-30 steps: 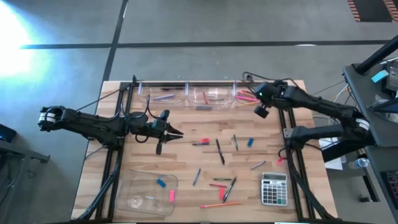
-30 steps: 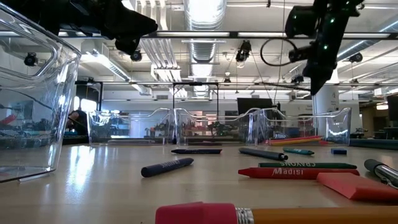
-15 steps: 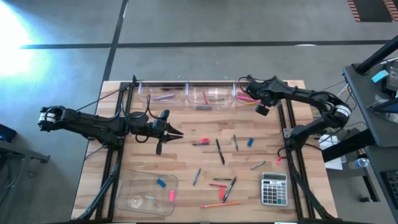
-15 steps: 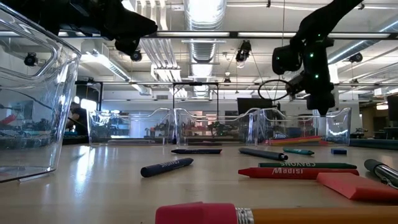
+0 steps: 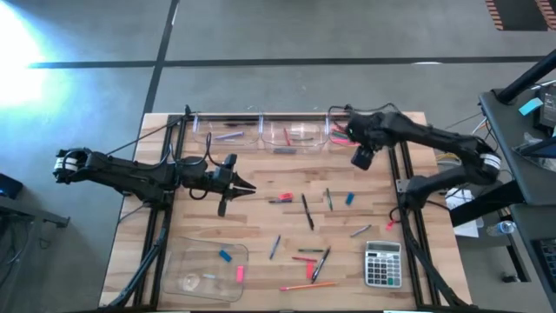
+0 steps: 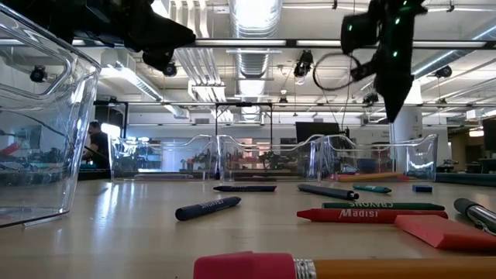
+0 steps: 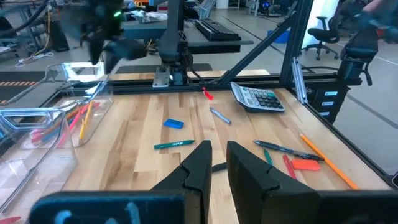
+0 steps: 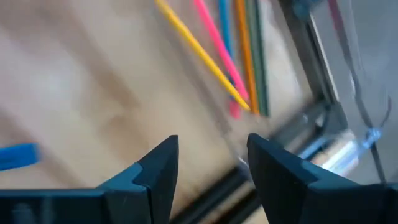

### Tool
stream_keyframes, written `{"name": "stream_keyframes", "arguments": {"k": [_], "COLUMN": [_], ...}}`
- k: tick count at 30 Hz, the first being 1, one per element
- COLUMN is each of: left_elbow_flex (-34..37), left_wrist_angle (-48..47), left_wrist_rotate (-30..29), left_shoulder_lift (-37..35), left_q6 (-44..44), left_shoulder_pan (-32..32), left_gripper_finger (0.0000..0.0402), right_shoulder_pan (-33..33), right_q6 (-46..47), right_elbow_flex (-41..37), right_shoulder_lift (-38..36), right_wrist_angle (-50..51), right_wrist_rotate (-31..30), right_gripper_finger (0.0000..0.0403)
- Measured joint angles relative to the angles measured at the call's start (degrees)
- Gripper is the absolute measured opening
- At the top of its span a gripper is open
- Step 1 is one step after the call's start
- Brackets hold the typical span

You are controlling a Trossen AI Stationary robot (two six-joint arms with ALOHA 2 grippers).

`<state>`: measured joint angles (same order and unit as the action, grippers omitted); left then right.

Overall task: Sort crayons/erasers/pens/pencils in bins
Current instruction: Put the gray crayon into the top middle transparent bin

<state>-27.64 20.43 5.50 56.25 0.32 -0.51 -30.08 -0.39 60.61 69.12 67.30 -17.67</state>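
Three clear bins stand in a row at the far edge: left (image 5: pixel 224 132), middle (image 5: pixel 291 132), right (image 5: pixel 341 130). The right bin holds long bright pencils (image 8: pixel 214 46). My right gripper (image 8: pixel 208 168) hangs open above that bin's near side, pointing steeply down with nothing between its fingers. Pens (image 5: pixel 306 211), crayons (image 5: pixel 280 199) and a blue eraser (image 5: pixel 350 198) lie flat and scattered mid-table. The shallow tray (image 5: pixel 187 283) at the near left holds a blue and a pink eraser. My left gripper (image 7: pixel 219 163) hovers shut left of centre, pointing level toward the right.
A grey calculator (image 5: pixel 382 263) lies at the near right. In the low view a red crayon (image 6: pixel 356 215), a pink eraser (image 6: pixel 446 232) and a blue crayon (image 6: pixel 208 208) lie near the front edge. Bare wood lies between the bins and the scattered sticks.
My right gripper dipped toward the right bin at the far edge, then rose again and came back a little toward the near side, tipping steeper downward. The things on the table lie as before.
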Motion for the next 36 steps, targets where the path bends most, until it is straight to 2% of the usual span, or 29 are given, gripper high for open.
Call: {"name": "stream_keyframes", "arguments": {"k": [4,9,15,19,22,25,36], "left_elbow_flex": [-0.02,-0.02,-0.07,-0.07,-0.07,-0.07,-0.07], "left_wrist_angle": [0.00,0.00,0.00,0.02,0.02,0.01,-0.09], "left_wrist_rotate": [0.00,0.00,0.00,0.00,0.00,0.00,0.09], "left_shoulder_lift": [0.00,0.00,0.00,0.00,0.00,0.00,0.00], "left_q6": [-0.02,0.00,-0.07,-0.92,-1.46,-1.46,-1.46], "left_shoulder_pan": [-0.04,-0.04,-0.02,-0.02,-0.02,0.02,0.00], "left_gripper_finger": [0.0034,0.0034,0.0034,0.0034,0.0034,0.0034,0.0034], "right_shoulder_pan": [11.03,27.27,45.35,53.55,56.44,56.99,57.24], "right_q6": [4.68,13.23,16.55,25.06,30.60,31.91,28.60], "right_elbow_flex": [-1.07,-2.52,-5.10,-6.62,-7.20,-7.78,-13.55], "right_shoulder_lift": [-5.10,-8.76,-6.79,-3.01,-0.23,2.25,9.94], "right_wrist_angle": [0.04,-0.47,-0.58,-1.64,-4.53,-6.99,-20.46], "right_wrist_rotate": [0.43,4.18,6.34,6.34,6.96,9.60,19.71], "right_gripper_finger": [0.0180,0.0181,0.0178,0.0178,0.0178,0.0178,0.0178]}}
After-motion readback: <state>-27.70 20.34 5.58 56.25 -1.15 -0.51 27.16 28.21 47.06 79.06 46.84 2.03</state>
